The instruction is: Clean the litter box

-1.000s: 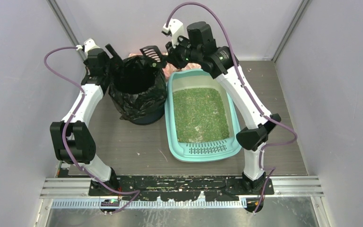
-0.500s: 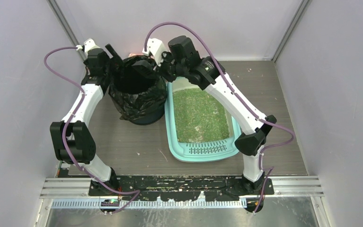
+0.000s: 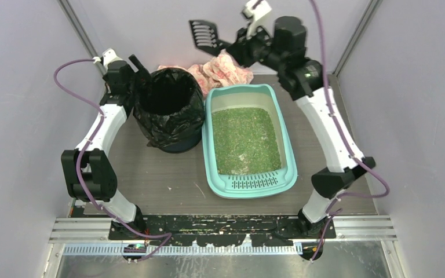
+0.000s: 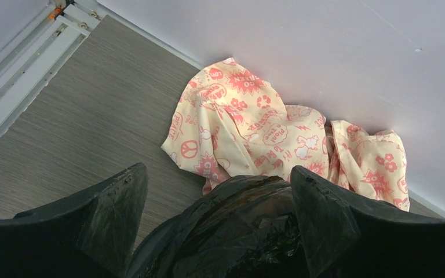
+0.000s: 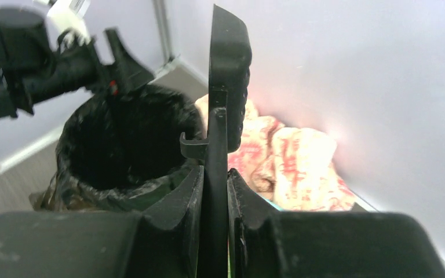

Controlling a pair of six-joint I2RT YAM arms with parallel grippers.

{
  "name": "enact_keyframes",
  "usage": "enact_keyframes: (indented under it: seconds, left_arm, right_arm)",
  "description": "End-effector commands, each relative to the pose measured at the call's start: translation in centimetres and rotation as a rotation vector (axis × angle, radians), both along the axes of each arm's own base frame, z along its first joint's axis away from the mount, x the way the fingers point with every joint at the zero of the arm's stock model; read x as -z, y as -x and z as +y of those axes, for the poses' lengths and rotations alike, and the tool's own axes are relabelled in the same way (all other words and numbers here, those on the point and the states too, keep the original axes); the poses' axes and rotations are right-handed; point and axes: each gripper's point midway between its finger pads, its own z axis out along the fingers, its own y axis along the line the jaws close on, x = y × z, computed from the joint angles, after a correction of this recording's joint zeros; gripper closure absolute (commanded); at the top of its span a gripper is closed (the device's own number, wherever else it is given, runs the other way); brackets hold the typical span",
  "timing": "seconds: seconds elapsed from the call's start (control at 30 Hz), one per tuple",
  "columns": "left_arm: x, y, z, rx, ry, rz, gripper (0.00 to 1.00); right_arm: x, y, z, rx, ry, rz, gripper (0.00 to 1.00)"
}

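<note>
From above, the right gripper (image 3: 237, 47) has swung the black scoop (image 3: 204, 33) up off the bin (image 3: 168, 110) toward the back wall, so that dump looks finished. The mint litter box (image 3: 254, 184) sits mid-table beside the bin, its green litter fairly even. Left wrist: the left gripper (image 4: 217, 172) is spread astride the bag's rim. Right wrist: the jaws clamp the scoop's handle, though seen edge-on I cannot tell whether the scoop is empty.

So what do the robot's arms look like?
The left arm and right arm are smooth white tubes joined by chunky black joints. A thin purple cable loops along each one. The fingers at the ends are black, flat and pointy.
</note>
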Motion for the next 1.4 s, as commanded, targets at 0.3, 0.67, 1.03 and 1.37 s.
enact_keyframes:
  seconds: [0.3,0.67,1.03,1.37]
  left_arm:
    - [-1.5,1.1,0.2,-0.011,-0.01,-0.04,0.09]
    - [0.0,1.0,-1.0,0.01,0.028,-0.01,0.09]
    - [1.6,2.2,-2.1,0.029,0.042,0.024,0.09]
    - [1.6,2.3,-2.1,0.03,0.034,0.025,0.09]
  right_arm:
    - [10.1,2.2,-13.8,0.408,0.08,0.305,0.99]
    - [19.2,8.5,-16.7,0.475,0.237,0.613,0.99]
    - [23.7,12.2,-18.0,0.508,0.363,0.859,0.99]
    - [27.3,12.8,-16.3,0.44,0.383,1.023,0.99]
